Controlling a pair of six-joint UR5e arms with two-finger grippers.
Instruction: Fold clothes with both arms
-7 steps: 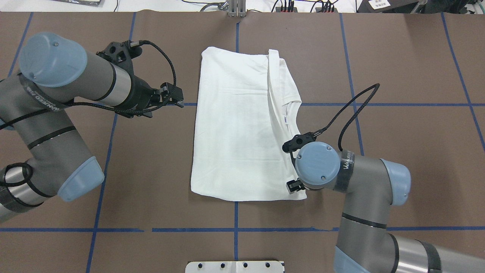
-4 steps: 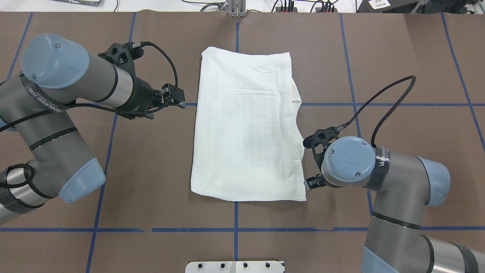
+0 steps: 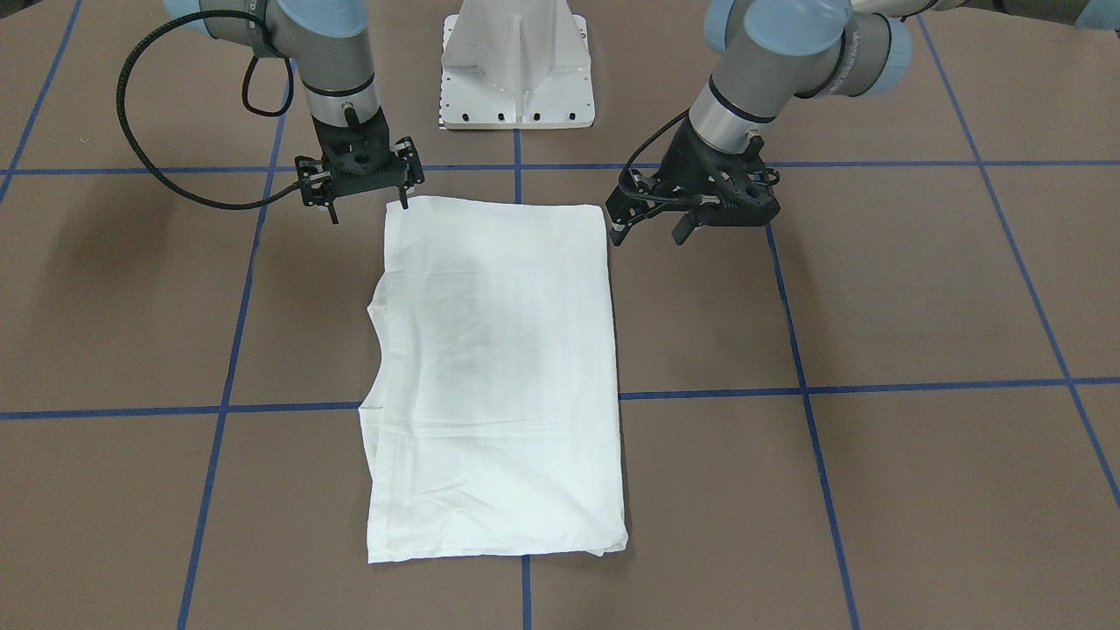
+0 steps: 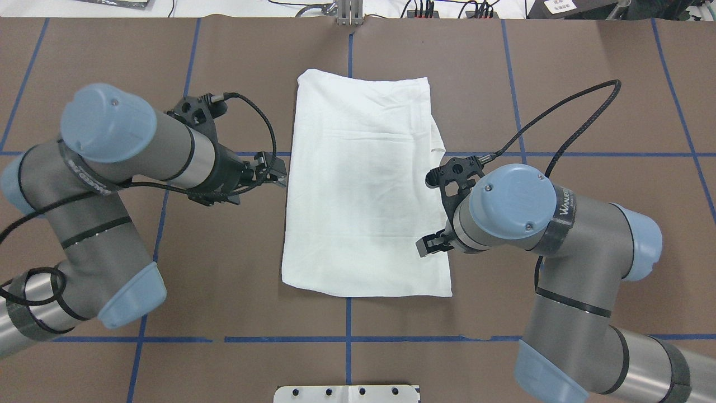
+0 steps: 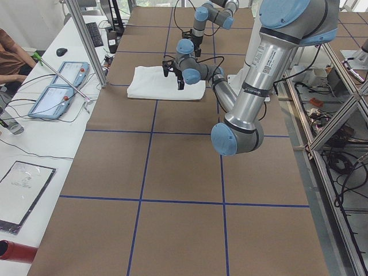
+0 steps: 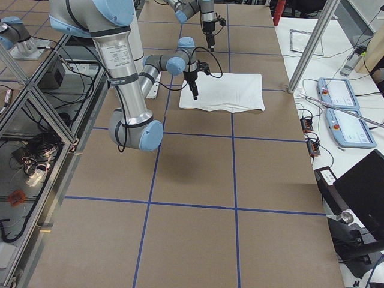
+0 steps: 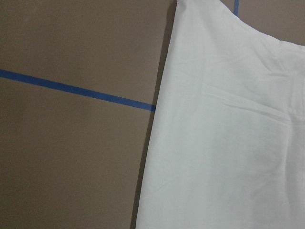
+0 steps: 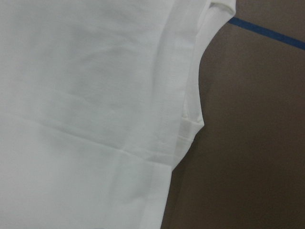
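Observation:
The clothes are one white shirt (image 4: 363, 184) folded into a tall rectangle, lying flat mid-table (image 3: 494, 376). A small notch breaks its right edge in the overhead view. My left gripper (image 4: 275, 172) hovers just off the shirt's left edge, open and holding nothing (image 3: 647, 226). My right gripper (image 3: 367, 203) stands open at the shirt's corner nearest the robot on the right side, also holding nothing. In the overhead view only one right finger (image 4: 426, 246) shows, over the shirt's right edge. The wrist views show only cloth (image 7: 228, 143) and table, no fingers.
The white pedestal base (image 3: 516, 79) stands at the robot's side of the brown table (image 4: 587, 112), which is crossed by blue tape lines (image 4: 559, 154). Beyond the far edge lie cables and control tablets (image 5: 57, 86) beside a person.
The upturned strip and collar on the shirt's right side now lie flat. My right gripper pulled away right, then came back over the right edge. My left gripper moved closer to the left edge.

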